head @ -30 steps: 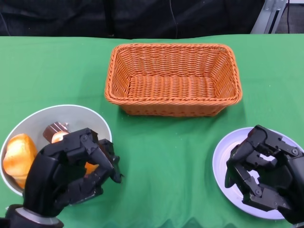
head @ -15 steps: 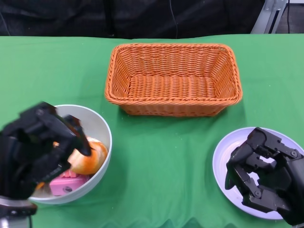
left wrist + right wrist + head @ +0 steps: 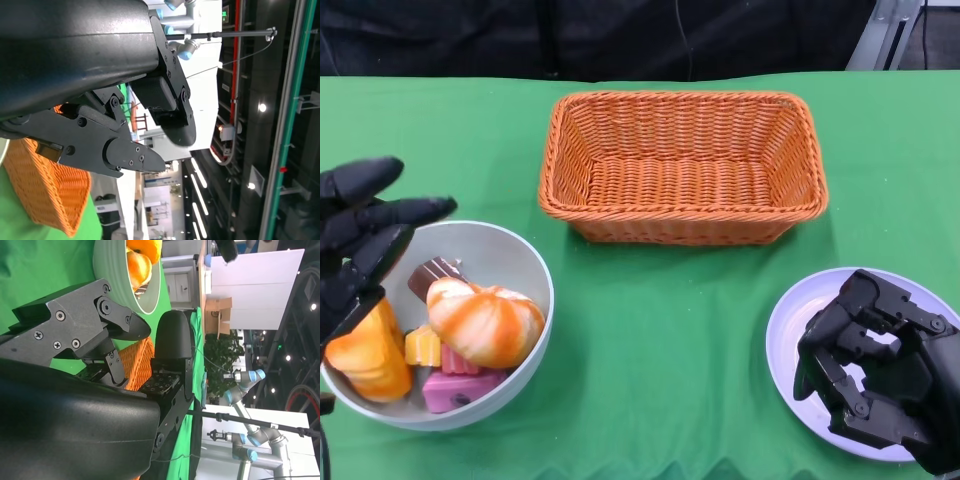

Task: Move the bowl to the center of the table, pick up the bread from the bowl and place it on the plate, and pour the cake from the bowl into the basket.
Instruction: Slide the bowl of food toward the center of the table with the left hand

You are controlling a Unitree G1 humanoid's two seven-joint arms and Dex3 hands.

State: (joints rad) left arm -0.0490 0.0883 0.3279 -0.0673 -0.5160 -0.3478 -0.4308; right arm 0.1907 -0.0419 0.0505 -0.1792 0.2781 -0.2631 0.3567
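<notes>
**Bowl uncovered at lower left as the left hand lifts off**

Bowl (image 3: 520, 262) sits at the lower left of the head view, near the table's front edge. Half a second ago the left hand (image 3: 360, 235) covered much of it; now that hand has drawn up and out to the left edge of the frame, fingers spread wide and holding nothing, its lower part overlapping the bowl's left rim. The contents are plain to see again. The right hand (image 3: 875, 375) has not moved, and the basket (image 3: 683, 165) and plate (image 3: 790, 330) lie as before.

The left hand is cut off by the frame edge, so its palm cannot be seen. The right hand hides most of the plate; its fingers are curled in, apparently on nothing, though the view under them is poor. The wrist views show mostly black shell and fingers, with slivers of bowl and basket.

Inside the bowl lie an orange-and-white bread roll (image 3: 485, 322) in the middle, another orange bread (image 3: 365, 355) against the left wall, a small yellow cake (image 3: 421, 347), a pink cake (image 3: 455, 385) and a brown piece (image 3: 432, 274) at the back. The basket stands at upper centre on the green tablecloth (image 3: 670, 330).
</notes>
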